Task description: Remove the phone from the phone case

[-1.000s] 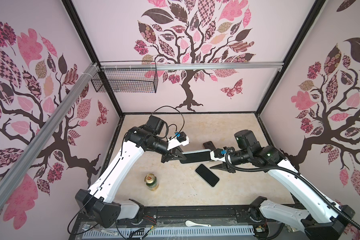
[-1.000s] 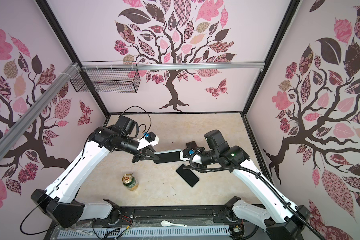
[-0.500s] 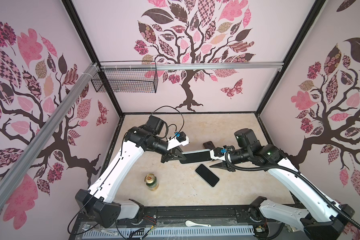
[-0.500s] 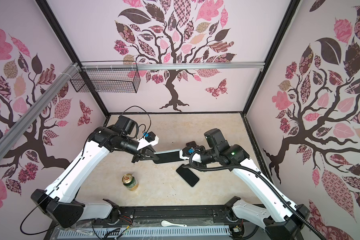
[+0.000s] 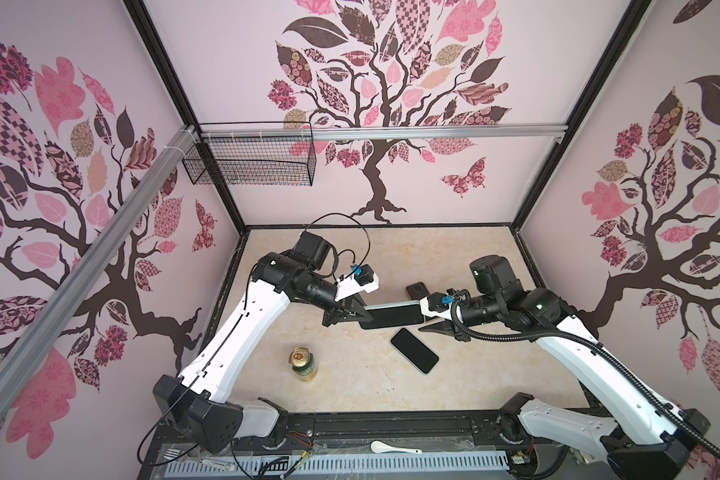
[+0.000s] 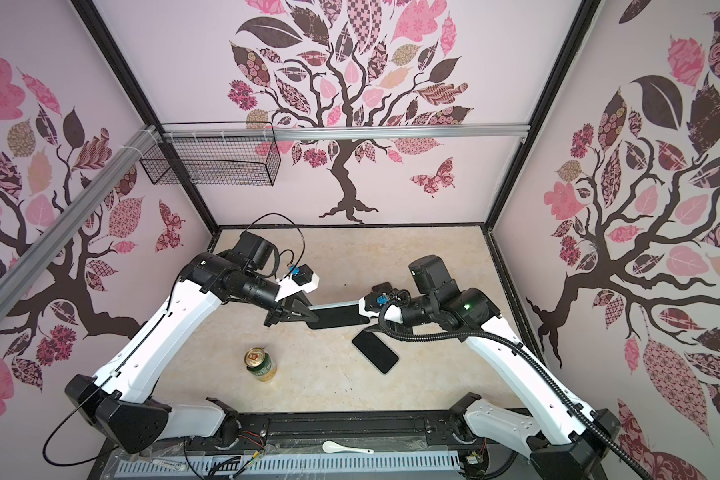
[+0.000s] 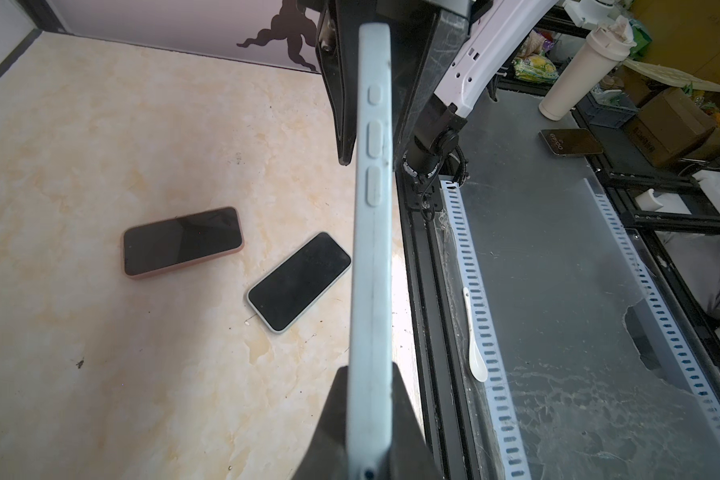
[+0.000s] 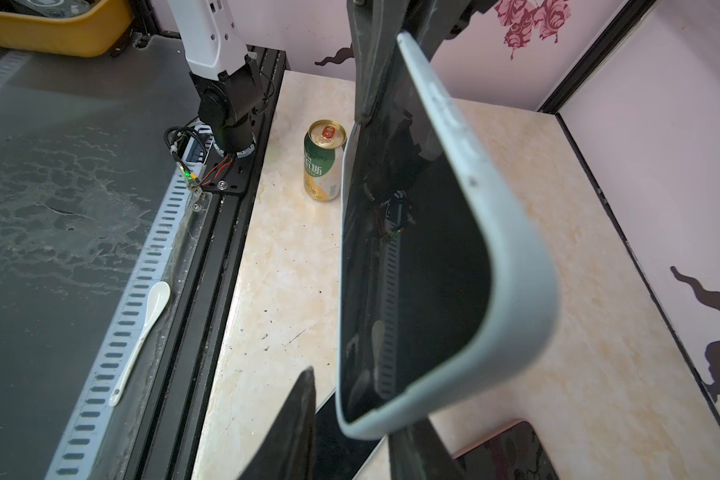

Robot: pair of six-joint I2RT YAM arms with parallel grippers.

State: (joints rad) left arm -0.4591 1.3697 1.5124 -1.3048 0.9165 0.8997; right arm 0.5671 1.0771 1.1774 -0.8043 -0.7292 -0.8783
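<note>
The pale blue silicone phone case (image 7: 373,249), with the black-screened phone (image 8: 412,270) seated in it, hangs in mid-air above the middle of the beige marbled tabletop (image 5: 350,390), its left end clamped in the left gripper (image 5: 360,318). The right gripper (image 5: 427,318) straddles its right end, jaws narrowly parted, one finger (image 8: 298,415) clear of the screen. A second black phone (image 5: 413,350) lies flat just nearer.
</note>
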